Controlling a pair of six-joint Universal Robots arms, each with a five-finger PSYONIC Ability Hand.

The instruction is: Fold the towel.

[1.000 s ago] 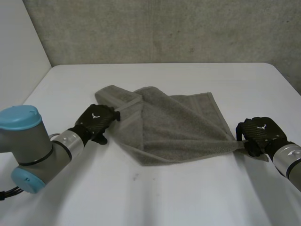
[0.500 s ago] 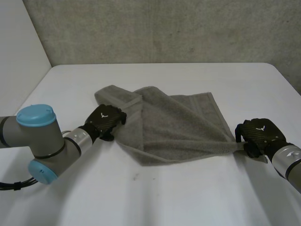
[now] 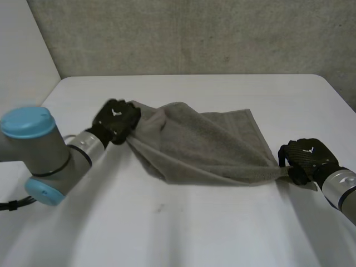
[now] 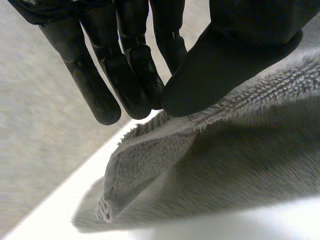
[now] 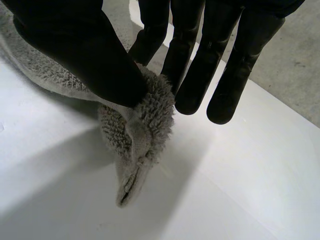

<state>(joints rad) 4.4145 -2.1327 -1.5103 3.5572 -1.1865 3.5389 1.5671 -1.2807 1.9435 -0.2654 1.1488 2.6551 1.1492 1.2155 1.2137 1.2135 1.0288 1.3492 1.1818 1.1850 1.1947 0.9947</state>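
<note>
A grey towel (image 3: 200, 146) lies crumpled and stretched across the middle of the white table (image 3: 183, 233). My left hand (image 3: 115, 119) is shut on the towel's left corner and holds it lifted off the table; its own wrist view shows the thumb (image 4: 235, 65) pinching the towel (image 4: 215, 165) against the fingers (image 4: 125, 75). My right hand (image 3: 305, 158) is shut on the towel's right corner near the table top. There the thumb (image 5: 85, 55) and fingers (image 5: 190, 65) squeeze a bunched corner of the towel (image 5: 140, 130).
A grey wall (image 3: 189, 33) stands behind the table's far edge. Bare table top lies in front of the towel and behind it.
My left hand closed on the towel's left corner and lifted it up and back, away from the front edge. The towel's left part rose with it. The right hand stayed put.
</note>
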